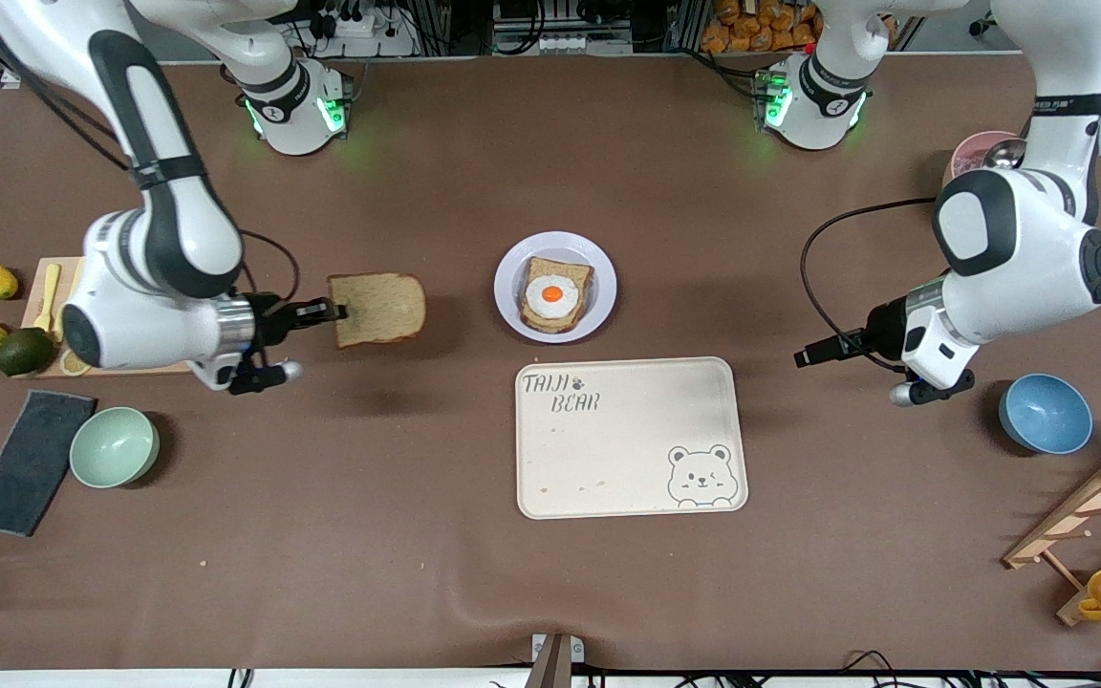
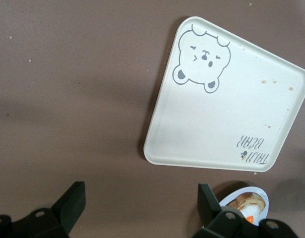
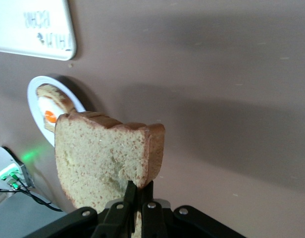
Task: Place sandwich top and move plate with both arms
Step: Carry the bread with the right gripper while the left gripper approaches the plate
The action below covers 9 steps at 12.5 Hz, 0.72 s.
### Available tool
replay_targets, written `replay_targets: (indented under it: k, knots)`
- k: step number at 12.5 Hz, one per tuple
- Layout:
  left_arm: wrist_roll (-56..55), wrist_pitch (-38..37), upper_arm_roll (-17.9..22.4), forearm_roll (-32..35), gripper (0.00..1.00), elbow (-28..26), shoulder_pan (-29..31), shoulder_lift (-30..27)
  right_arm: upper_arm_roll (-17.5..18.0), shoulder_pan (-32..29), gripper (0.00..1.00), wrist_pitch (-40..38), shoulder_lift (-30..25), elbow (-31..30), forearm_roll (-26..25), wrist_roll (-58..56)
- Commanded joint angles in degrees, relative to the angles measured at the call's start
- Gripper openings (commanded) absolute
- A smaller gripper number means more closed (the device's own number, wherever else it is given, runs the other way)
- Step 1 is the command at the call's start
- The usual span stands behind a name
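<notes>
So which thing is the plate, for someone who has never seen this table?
Start at the cream bear-printed tray in the middle of the table. The plate sits just farther from the front camera. It is small, round and pale, and it alone carries bread topped with a fried egg.

the left gripper (image 2: 137, 210) is seen over the brown table (image 2: 68, 99), its two black fingers (image 2: 71, 203) spread wide apart with nothing between them. a cream tray (image 2: 227, 124) with rounded corners is laid flat on the table, printed with a bear's face (image 2: 202, 57) at one corner and the lettering "taiji bear" (image 2: 251, 148) at another. beside the tray, part of the plate (image 2: 241, 191) is shown, partly hidden by one finger, with a bread slice bearing a fried egg (image 2: 249, 206) on it.
</notes>
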Motion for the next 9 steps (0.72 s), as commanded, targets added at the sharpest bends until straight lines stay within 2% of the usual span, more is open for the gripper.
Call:
replay_targets:
  k: [1,3,6,9]
  knots:
    - [0.8,1.0,-0.5,-5.8,1.00,0.0,0.4,0.6,-0.8,4.3,0.00,2.3,-0.4,-1.3,3.6,1.0]
    - [0.8,1.0,-0.5,-8.1,1.00,0.4,0.3,1.0,-0.8,7.1,0.00,5.7,-0.9,-3.2,7.7,1.9]
    - [0.8,1.0,-1.1,-11.7,1.00,0.3,0.2,0.6,-0.8,14.8,0.00,12.0,-1.0,-3.3,8.1,11.1]
    - [4.0,-0.1,-1.5,-12.1,1.00,-0.3,2.3,0.7,-0.7,20.5,0.00,19.0,-0.5,-4.6,8.1,15.1]
